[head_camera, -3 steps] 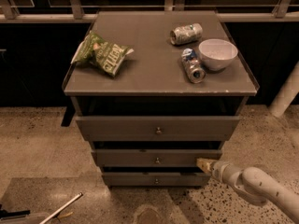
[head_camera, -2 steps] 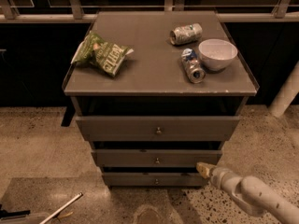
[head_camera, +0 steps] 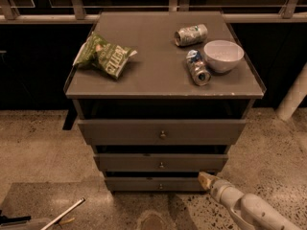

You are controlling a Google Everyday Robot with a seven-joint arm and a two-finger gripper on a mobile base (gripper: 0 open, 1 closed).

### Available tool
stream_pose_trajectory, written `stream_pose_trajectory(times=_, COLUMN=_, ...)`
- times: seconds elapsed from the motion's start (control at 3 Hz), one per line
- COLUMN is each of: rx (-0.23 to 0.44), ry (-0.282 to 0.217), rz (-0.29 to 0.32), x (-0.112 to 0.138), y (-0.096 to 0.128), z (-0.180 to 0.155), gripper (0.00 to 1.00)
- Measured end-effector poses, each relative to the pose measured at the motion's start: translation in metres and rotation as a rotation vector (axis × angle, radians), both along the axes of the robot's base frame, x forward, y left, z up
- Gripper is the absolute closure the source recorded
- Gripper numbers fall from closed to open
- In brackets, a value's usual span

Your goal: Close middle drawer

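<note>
Middle drawer [head_camera: 160, 163] unchanged; pincer [head_camera: 207, 178], grip unclear, has sunk below its right corner.

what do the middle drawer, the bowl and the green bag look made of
The middle drawer looks like matte grey painted wood or laminate, judging by its flat, glare-free front; its knob glints like metal. The bowl looks like white glazed ceramic or plastic, smooth with a soft sheen. The green bag is crinkled plastic film. The gripper sits just below the drawer's right end.

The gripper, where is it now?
Camera view, lower right: the gripper sits under the right end of the middle drawer, beside the lowest drawer.
</note>
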State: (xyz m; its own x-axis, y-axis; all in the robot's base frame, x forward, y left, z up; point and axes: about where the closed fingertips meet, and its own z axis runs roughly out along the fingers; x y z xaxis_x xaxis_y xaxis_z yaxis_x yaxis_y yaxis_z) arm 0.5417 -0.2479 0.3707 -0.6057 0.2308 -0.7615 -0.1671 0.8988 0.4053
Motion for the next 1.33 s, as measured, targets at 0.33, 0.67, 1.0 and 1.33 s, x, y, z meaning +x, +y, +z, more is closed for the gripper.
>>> stream_pose_trajectory(times=0.33, rx=0.000, ry=0.000, rz=0.000, x=0.0000, y=0.0000, z=0.0000, gripper=0.58)
stream_pose_trajectory(times=0.67, rx=0.000, ry=0.000, rz=0.000, x=0.0000, y=0.0001, z=0.0000, gripper=0.34)
stream_pose_trajectory(times=1.0, rx=0.000, ry=0.000, rz=0.000, x=0.0000, y=0.0001, z=0.0000, gripper=0.11)
stream_pose_trajectory(times=1.33, rx=0.000, ry=0.000, rz=0.000, x=0.0000, y=0.0001, z=0.0000, gripper=0.00)
